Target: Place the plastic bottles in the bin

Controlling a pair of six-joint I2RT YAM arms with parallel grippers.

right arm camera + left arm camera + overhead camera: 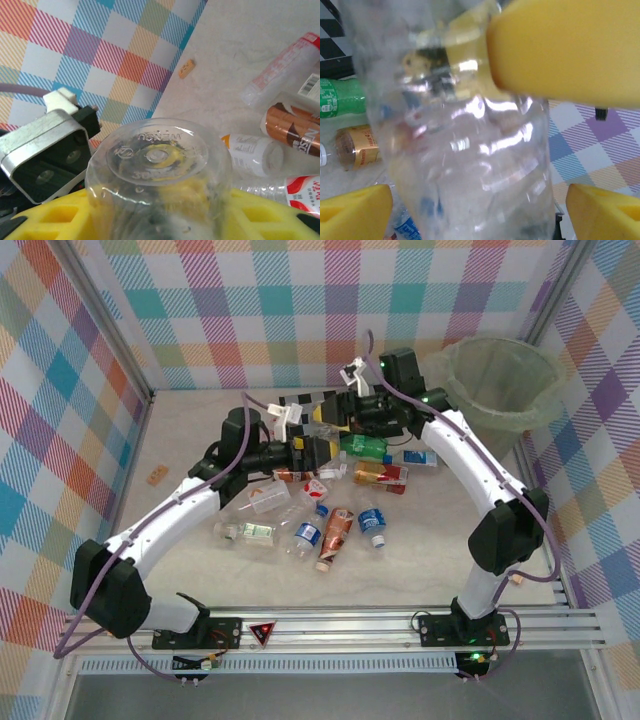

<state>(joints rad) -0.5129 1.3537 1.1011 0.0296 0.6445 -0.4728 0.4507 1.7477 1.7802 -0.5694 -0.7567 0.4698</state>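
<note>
While right pincer (160, 212) clamps, clear bottle (157, 160) between fingers (55, 216)

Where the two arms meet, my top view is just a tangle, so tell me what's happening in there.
Observer: A clear bottle stands between the left end effector's yellow fingers, with a gap beside one finger.
Operator: Now check the right one.
Observer: The right end effector has the bottle between its fingers, with the base toward its camera.
Operator: Read me the base.
Observer: Raised lettering circles it, but only some of it is clear enough to read.
</note>
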